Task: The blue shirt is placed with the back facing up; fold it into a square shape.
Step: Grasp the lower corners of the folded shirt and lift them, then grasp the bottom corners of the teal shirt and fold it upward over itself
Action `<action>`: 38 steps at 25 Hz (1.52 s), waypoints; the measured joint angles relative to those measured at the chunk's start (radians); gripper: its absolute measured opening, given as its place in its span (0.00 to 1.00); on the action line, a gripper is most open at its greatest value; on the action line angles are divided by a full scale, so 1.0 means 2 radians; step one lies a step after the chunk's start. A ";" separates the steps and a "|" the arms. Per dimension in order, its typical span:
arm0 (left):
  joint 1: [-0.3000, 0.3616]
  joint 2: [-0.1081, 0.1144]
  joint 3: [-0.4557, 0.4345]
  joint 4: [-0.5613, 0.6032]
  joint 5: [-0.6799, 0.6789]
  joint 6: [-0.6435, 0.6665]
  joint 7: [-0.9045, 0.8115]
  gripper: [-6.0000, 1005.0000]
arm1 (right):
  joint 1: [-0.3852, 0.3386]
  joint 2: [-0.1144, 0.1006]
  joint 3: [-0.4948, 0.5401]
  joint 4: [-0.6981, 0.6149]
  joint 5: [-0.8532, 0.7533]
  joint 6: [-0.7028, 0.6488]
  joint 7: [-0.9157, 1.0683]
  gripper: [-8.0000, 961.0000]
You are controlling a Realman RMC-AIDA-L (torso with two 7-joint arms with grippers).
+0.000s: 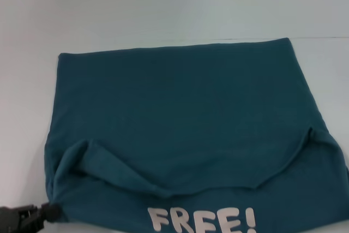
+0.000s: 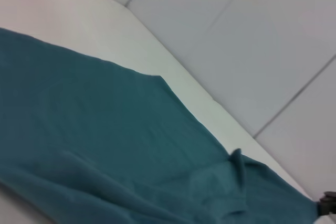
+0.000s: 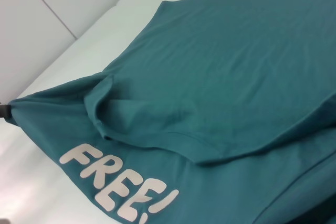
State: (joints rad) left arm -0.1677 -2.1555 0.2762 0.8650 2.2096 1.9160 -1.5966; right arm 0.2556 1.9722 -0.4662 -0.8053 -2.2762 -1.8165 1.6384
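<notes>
The blue shirt [image 1: 185, 124] lies folded, near-left corner at the left end effector [image 1: 38, 214].

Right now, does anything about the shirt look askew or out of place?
Yes. The blue shirt is folded unevenly: the top layer's near edge sags in a curve, bunching into a rumpled pocket at the near left. The FREE! lettering shows below it. The left gripper sits at that near-left corner.

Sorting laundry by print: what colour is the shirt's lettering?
Cream "FREE!" lettering on the blue shirt; right wrist view.
</notes>
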 joint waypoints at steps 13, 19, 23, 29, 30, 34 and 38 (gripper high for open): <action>0.011 -0.001 -0.012 0.011 0.020 0.041 -0.002 0.05 | -0.029 0.005 0.020 0.000 -0.019 -0.031 -0.029 0.03; 0.011 0.000 -0.015 0.010 0.031 0.042 -0.001 0.05 | -0.042 0.007 0.043 0.000 -0.019 -0.047 -0.039 0.03; -0.001 0.003 -0.018 0.006 0.031 0.036 -0.004 0.05 | -0.031 0.006 0.064 0.000 -0.017 -0.047 -0.039 0.03; -0.052 0.020 -0.046 -0.018 0.028 0.008 -0.027 0.05 | 0.013 0.002 0.088 0.018 -0.014 -0.029 -0.041 0.03; -0.060 0.024 -0.051 -0.022 0.026 0.003 -0.030 0.05 | 0.021 0.002 0.093 0.020 -0.014 -0.024 -0.041 0.03; -0.105 0.039 -0.064 -0.048 0.019 -0.038 -0.049 0.05 | 0.059 0.000 0.119 0.033 -0.014 0.013 -0.039 0.03; -0.143 0.047 -0.063 -0.071 0.018 -0.095 -0.068 0.05 | 0.097 0.000 0.127 0.050 -0.013 0.075 -0.034 0.03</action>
State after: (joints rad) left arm -0.4539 -2.0607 0.1494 0.7231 2.2459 1.7260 -1.7334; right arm 0.4490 1.9721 -0.2129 -0.7058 -2.3013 -1.6674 1.5702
